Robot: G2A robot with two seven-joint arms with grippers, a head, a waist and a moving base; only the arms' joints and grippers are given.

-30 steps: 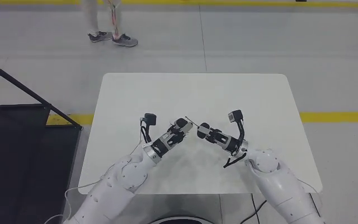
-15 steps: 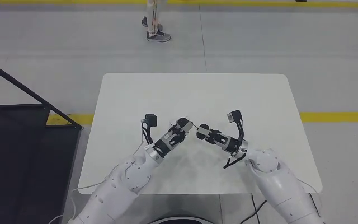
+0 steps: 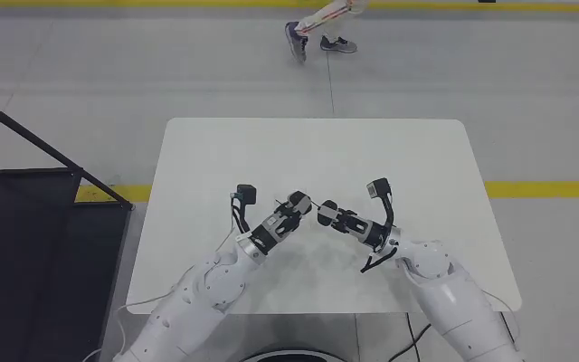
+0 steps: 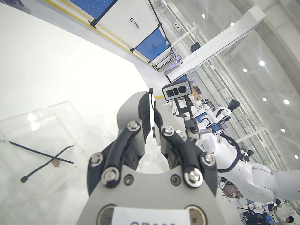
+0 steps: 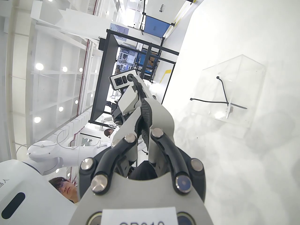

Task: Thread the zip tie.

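A thin black zip tie (image 3: 313,206) is held above the middle of the white table (image 3: 407,154), spanning the small gap between my two grippers. My left gripper (image 3: 301,203) is closing on it. In the left wrist view the zip tie (image 4: 152,103) runs between the pads of the left gripper (image 4: 151,105), with its small square head sticking out past the tips. My right gripper (image 3: 326,211) faces the left one. In the right wrist view the right gripper (image 5: 143,105) is shut on the zip tie (image 5: 138,88), which leads toward the left gripper (image 5: 127,99).
A clear plastic tray (image 4: 68,115) shows in the left wrist view, with two spare black zip ties (image 4: 44,155) crossed in it. The right wrist view shows the clear tray (image 5: 248,80) and spare ties (image 5: 222,99) too. Bare tabletop surrounds the arms.
The left arm has edged slightly to the right, toward the right gripper. The right gripper stays shut on the zip tie, and the left one is closing on it.
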